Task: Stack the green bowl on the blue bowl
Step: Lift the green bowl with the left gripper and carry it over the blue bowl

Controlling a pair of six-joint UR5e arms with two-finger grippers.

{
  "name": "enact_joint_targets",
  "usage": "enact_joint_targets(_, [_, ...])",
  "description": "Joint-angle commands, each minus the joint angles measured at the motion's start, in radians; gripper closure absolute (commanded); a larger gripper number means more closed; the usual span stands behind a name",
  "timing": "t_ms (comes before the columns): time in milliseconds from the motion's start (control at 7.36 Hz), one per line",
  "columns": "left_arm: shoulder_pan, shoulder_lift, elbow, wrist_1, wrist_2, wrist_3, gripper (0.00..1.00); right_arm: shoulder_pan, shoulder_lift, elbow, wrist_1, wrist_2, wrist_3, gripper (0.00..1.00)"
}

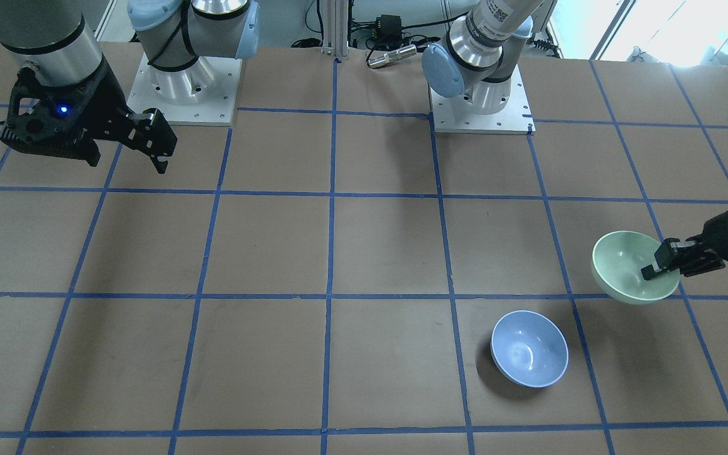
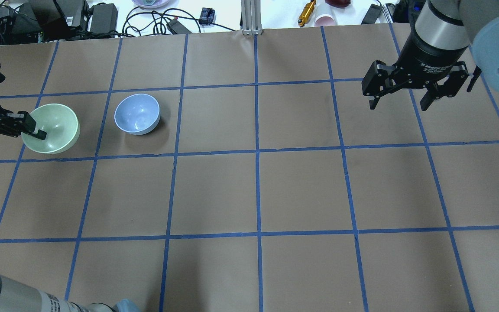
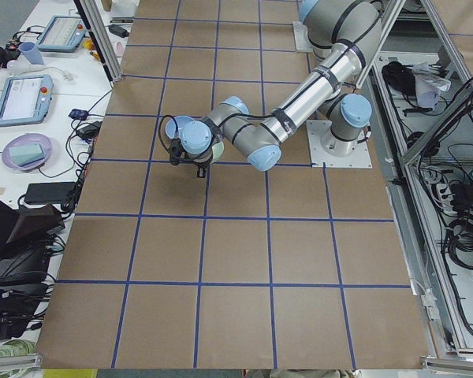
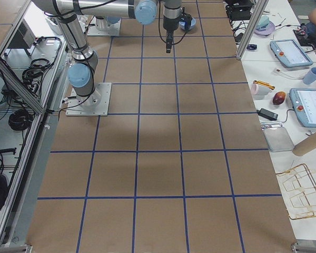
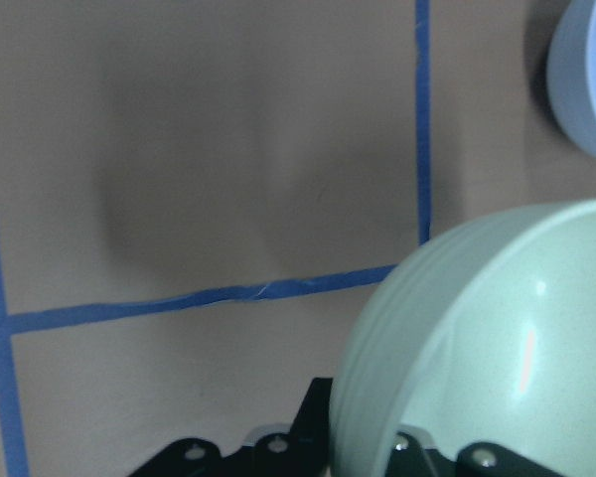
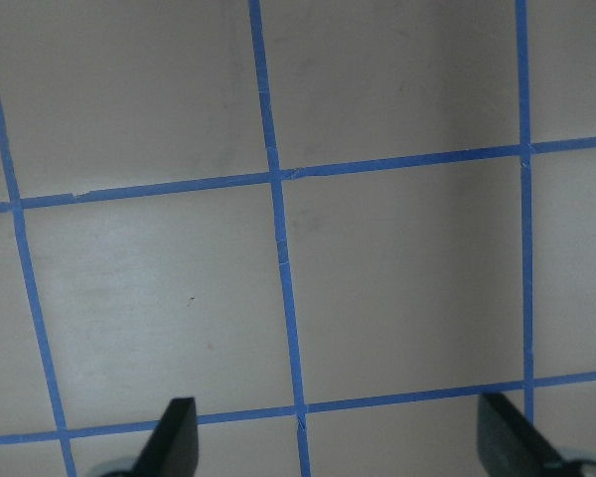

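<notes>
While the left pincer [image 2: 35, 130] grips the green bowl [image 2: 52, 128] by its rim, one finger inside the cavity and the other against the outer wall, the blue bowl [image 2: 137, 114] sits upright on the desk [image 2: 258, 190] with its mouth open and nothing in it. Taking the blue bowl as the mark, the green bowl is near it on the robot's left side, apart from it and not touching, with a bare strip of desk and a blue tape line between them. In the front-facing view the green bowl [image 1: 632, 268] looks tilted in the grip, its mouth turned partly sideways rather than straight up, and it appears raised off the surface, though I cannot be sure how far. From the left pincer [image 1: 655, 270] the blue bowl [image 1: 529, 349] lies toward the robot's right and a little farther out from the robot. The coming move therefore seems to be a short sideways carry in that direction, levelling the green bowl so it comes down mouth-up, centred over the blue rim. Both bowls are round, so no long axis matters, only the centring and the tilt. The right pincer [image 2: 399, 102] hangs well apart from the blue bowl on its opposite side, spread wide and empty, so the left arm is plainly the nearer.
</notes>
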Motion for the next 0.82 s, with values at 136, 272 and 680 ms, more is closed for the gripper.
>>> enact_joint_targets(136, [-0.109,-0.007,0.009,0.015,-0.095,-0.192,0.89,0.0,0.0,0.0,0.0,0.0,0.0,0.0])
enact_joint_targets(272, [-0.123,-0.018,0.009,0.019,-0.126,-0.206,0.89,0.0,0.0,0.0,0.0,0.0,0.0,0.0])
enact_joint_targets(680, [-0.209,-0.072,0.021,0.148,-0.174,-0.311,0.89,0.0,0.0,0.0,0.0,0.0,0.0,0.0])
